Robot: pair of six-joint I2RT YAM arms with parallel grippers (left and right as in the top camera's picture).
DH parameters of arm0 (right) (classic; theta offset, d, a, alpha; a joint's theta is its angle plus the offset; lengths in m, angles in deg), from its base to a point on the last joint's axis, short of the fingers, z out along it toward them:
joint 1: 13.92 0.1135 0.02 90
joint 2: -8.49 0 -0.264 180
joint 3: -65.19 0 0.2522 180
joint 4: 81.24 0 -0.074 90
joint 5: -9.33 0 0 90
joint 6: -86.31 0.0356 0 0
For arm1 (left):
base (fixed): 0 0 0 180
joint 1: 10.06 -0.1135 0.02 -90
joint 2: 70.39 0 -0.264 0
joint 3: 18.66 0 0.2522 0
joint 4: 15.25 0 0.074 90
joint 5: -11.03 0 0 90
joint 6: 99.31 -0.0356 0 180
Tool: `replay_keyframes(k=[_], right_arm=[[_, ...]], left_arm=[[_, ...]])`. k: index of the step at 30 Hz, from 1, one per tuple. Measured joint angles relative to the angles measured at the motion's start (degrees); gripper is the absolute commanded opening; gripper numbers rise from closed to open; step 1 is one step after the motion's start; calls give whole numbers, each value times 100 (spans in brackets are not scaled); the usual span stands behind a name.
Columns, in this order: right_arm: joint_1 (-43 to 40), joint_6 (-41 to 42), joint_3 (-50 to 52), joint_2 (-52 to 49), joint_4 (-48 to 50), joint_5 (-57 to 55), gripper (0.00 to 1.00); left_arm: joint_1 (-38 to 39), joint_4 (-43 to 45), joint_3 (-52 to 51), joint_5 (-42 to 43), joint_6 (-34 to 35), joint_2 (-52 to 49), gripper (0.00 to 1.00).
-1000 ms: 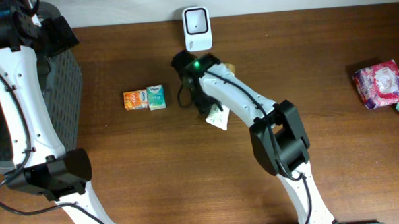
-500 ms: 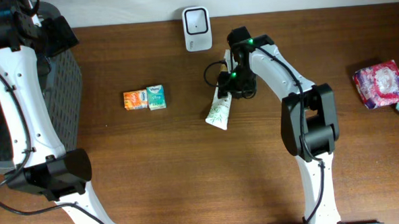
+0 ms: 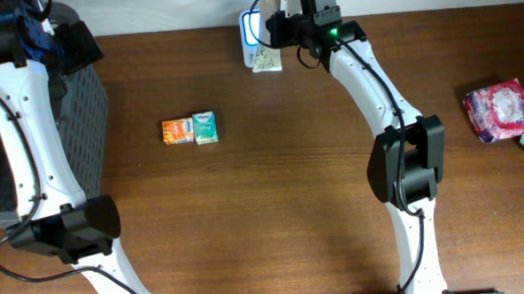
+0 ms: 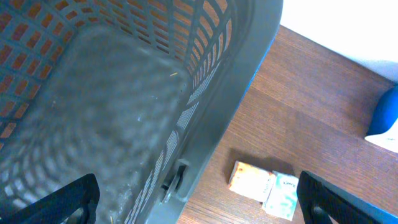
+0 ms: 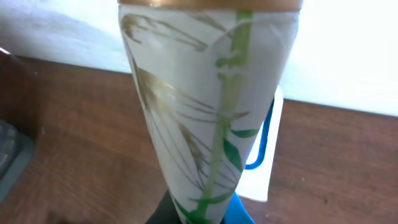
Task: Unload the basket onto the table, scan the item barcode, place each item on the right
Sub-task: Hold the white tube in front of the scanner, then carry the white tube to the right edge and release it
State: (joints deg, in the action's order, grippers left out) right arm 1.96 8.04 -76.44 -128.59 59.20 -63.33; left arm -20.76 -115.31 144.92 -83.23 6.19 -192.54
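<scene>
The white squeeze tube printed with green bamboo stems (image 3: 266,60) is off the surface, gripped in the right claw (image 3: 283,29), which is shut tight around its middle. In the overhead view, the part of the tube that shows sits at the lower right corner of the white box scanner with the blue glow (image 3: 251,30), touching or overlapping its outline.

In the right wrist view the tube (image 5: 211,118) runs lengthwise straight away from the claw, and a gold-coloured band crosses its far end. The scanner (image 5: 264,158) shows just behind it and to the right. No barcode can be seen on the side that shows, so whether one faces the scanner window cannot be told. Any correction would probably be a turn about the tube's long axis rather than a carry.

The left claw (image 4: 199,205) is spread wide with nothing in it, over the grey mesh plastic basket (image 3: 86,128), well apart from the scanner.

The brown wooden surface (image 3: 274,208) is bare around the scanner. A small orange packet (image 3: 179,131) and a small green packet (image 3: 205,127) lie to its left.
</scene>
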Motion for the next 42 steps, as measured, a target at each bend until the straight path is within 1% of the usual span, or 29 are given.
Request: replay_keyframes(k=[5, 10, 12, 13, 14, 15, 16, 17, 19, 21, 23, 26, 30, 32, 33, 35, 37, 39, 40, 41, 42], right_arm=[[162, 525, 9, -540, 133, -13, 4], [221, 675, 15, -577, 120, 59, 4], [90, 717, 15, -557, -127, 101, 4], [-81, 732, 15, -472, -505, 136, 4], [-409, 741, 17, -254, -850, 157, 4], [-839, 750, 0, 48, -1392, 109, 4], [-1626, 750, -61, 474, -2350, -109, 4], [-2118, 756, -72, 647, -2752, -369, 4], [-3075, 754, -81, 675, -3676, -1126, 4], [-3882, 756, 177, 673, -3856, -1633, 4], [-4376, 785, 461, 673, -3882, -1757, 4], [-4861, 800, 551, 673, -4162, -1779, 4], [-5281, 824, 551, 673, -4559, -1797, 4], [-5438, 1073, 551, 673, -4769, -1908, 4], [-5648, 1357, 551, 673, -4948, -2116, 4], [-6050, 1578, 555, 673, -5034, -2337, 4], [-6124, 1665, 603, 686, -4966, -2402, 4], [-6050, 1687, 1027, 717, -4590, -2398, 4], [-6019, 1692, 1215, 743, -4452, -2398, 5], [-5982, 1698, 1515, 750, -4197, -2398, 24], [-5963, 1722, 1652, 750, -4124, -2393, 36]], left_arm=[[0, -2, 0, 0, 0, 0, 99], [0, -2, 0, 0, 0, 0, 99], [0, 0, 0, 0, 0, 0, 99], [0, 2, 0, 0, 0, 0, 99], [0, 0, 0, 0, 0, 0, 99], [0, 2, 2, 0, -2, 0, 99], [0, 9, 2, -4, 0, 0, 99], [0, 0, 2, 0, 0, 0, 99], [0, -2, 2, 2, -2, 0, 99], [0, -2, 2, 0, 0, 0, 99], [0, 0, 2, 0, 0, 0, 99], [0, 0, 2, 0, 0, 0, 99], [0, -2, 2, -2, 0, 0, 99], [0, -2, 2, -2, 0, 0, 99], [0, -2, 2, 0, 0, 0, 99], [0, -2, 2, 0, 0, 0, 99], [0, -2, 2, 0, 0, 0, 99], [0, -2, 2, 0, 0, 0, 99], [0, -2, 2, 0, 0, 0, 99], [0, -2, 2, 0, 0, 0, 99], [0, -2, 2, 0, 0, 0, 99]])
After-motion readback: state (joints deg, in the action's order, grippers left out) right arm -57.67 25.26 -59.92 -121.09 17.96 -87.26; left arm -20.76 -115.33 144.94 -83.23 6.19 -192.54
